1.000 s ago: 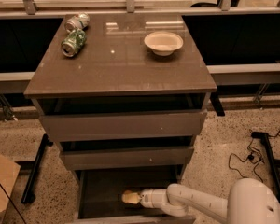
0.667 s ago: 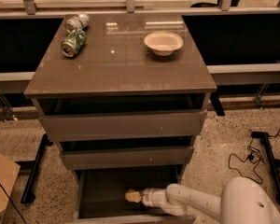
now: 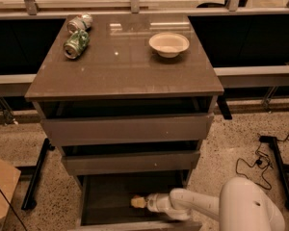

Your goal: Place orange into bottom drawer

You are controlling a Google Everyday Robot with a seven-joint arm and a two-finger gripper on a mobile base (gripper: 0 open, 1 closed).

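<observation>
1. Most of the job looks done: the orange (image 3: 136,202) is already down inside the bottom drawer (image 3: 106,198), which is pulled out.
2. One white arm reaches into that drawer from the right. The gripper (image 3: 144,202) is low down, near the middle of the drawer.
3. The jaws seem to be letting go of the orange, which sits right at their tip. It is dark down there, so I am not fully sure.
4. What is left, I think, is to finish letting go so the orange rests on the drawer floor, and then to pull the arm out.
5. The bottom drawer holds only the orange and the gripper, as far as I can see.
6. The top drawer (image 3: 127,129) and the middle drawer (image 3: 130,161) are each open a crack. Nothing shows inside them.
7. On the bench (image 3: 120,76) sits a cream bowl (image 3: 169,44) that looks empty. One crushed can (image 3: 80,22) and another can (image 3: 76,44) lie at the back left, well apart from the bowl.
</observation>
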